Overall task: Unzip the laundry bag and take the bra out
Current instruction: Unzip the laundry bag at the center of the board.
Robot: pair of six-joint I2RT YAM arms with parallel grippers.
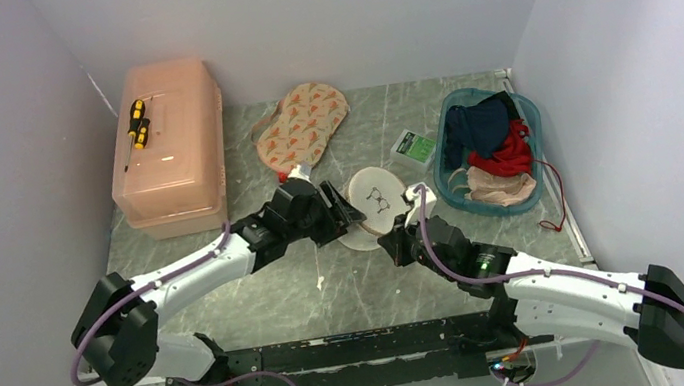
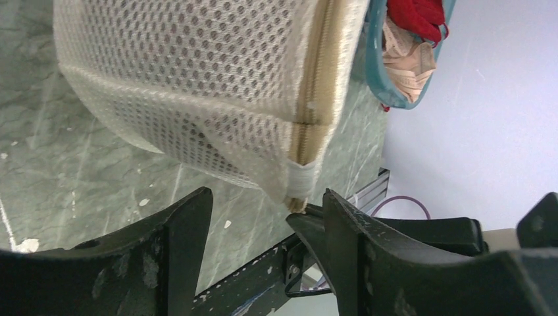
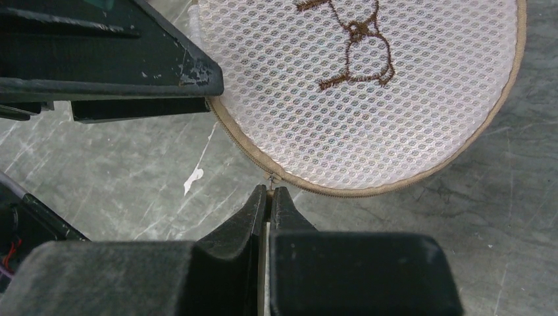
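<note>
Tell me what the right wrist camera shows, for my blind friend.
The right gripper, fingers pressed shut, sits at the cream zipper rim of the laundry bag, a round white mesh lid with a brown stitched bra picture. The left gripper reaches in at upper left; the table is grey, marbled.

On my gray bench (image 1: pixel 331 285) I see a pink plastic box (image 1: pixel 171 156), a beige cloth piece (image 1: pixel 303 123) with orange marks, the white mesh laundry bag (image 1: pixel 377 198), a small green packet (image 1: pixel 415 148) and a teal basket (image 1: pixel 450 195).

Left tool (image 2: pixel 263 197) agape, right tool (image 3: pixel 270 192) closed
</note>
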